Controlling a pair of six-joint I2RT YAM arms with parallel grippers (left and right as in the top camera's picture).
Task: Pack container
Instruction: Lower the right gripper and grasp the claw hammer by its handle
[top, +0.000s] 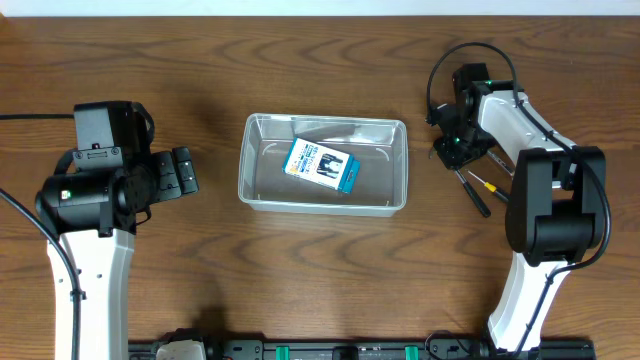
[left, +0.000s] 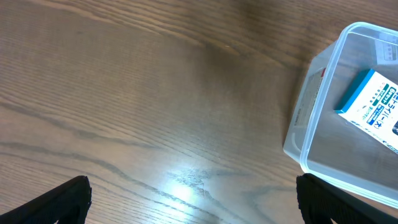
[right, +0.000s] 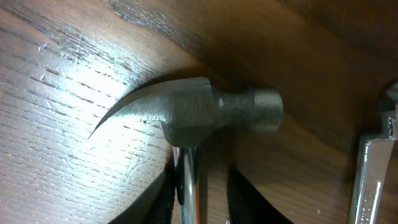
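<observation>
The clear plastic container (top: 322, 206) sits at the table's middle with a small blue-and-white box (top: 322, 166) lying inside; its corner also shows in the left wrist view (left: 305, 130). My left gripper (top: 185, 172) is open and empty, left of the container, over bare wood (left: 193, 208). My right gripper (top: 455, 145) is low at the table's right. In the right wrist view its fingers (right: 199, 199) straddle the chrome shaft of a steel claw hammer (right: 205, 112) lying on the table. The left finger touches the shaft; a gap shows at the right finger.
A dark-handled screwdriver and the hammer's black handle lie just in front of the right gripper. A chrome tool (right: 373, 174) lies right of the hammer. The right arm's elbow is near these tools.
</observation>
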